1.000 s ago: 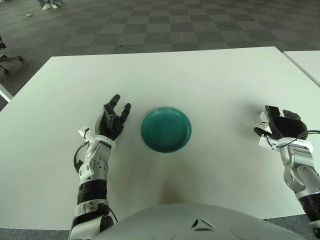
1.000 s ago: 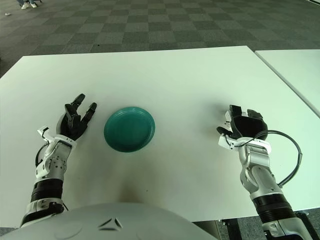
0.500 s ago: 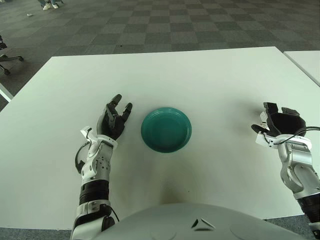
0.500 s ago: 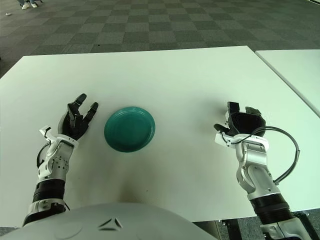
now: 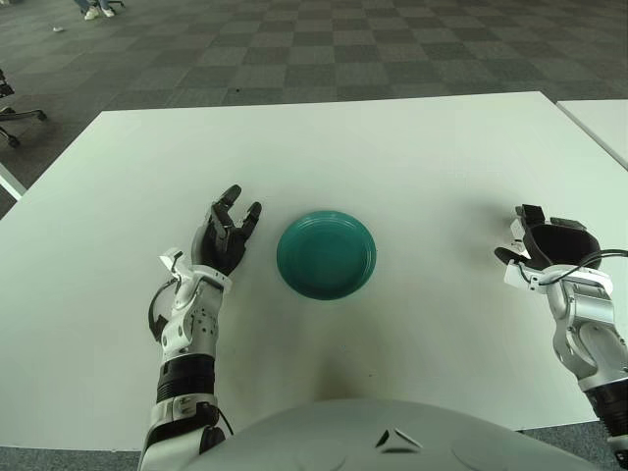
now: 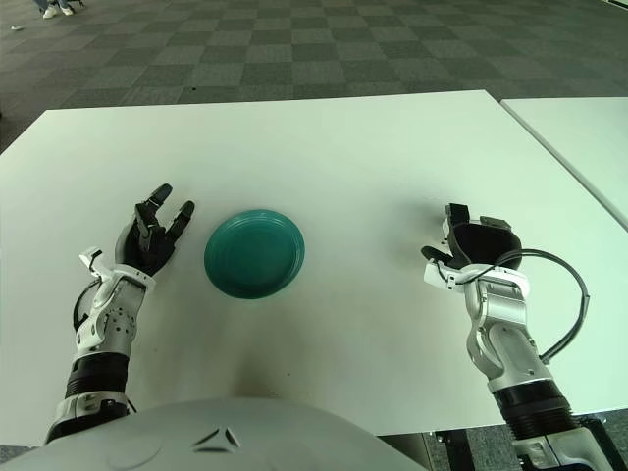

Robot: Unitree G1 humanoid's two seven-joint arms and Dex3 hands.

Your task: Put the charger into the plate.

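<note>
A round teal plate (image 5: 326, 254) sits on the white table (image 5: 373, 147), a little left of centre, with nothing in it. My left hand (image 5: 224, 234) shows just left of the plate, palm turned towards it, fingers spread and holding nothing. My right hand (image 5: 549, 245) shows far to the right near the table's edge, its back towards the camera. A small white piece (image 5: 517, 229) shows at its left side; I cannot tell whether it is the charger or part of the hand. No charger shows plainly anywhere on the table.
A second white table (image 5: 601, 123) stands at the far right across a narrow gap. A black cable (image 6: 574, 294) loops from my right wrist. Dark checked carpet (image 5: 294, 49) lies beyond the table's far edge.
My left hand has crept slightly forward and right, towards the plate. My right hand has shifted a little, its wrist turning; the plate has not moved.
</note>
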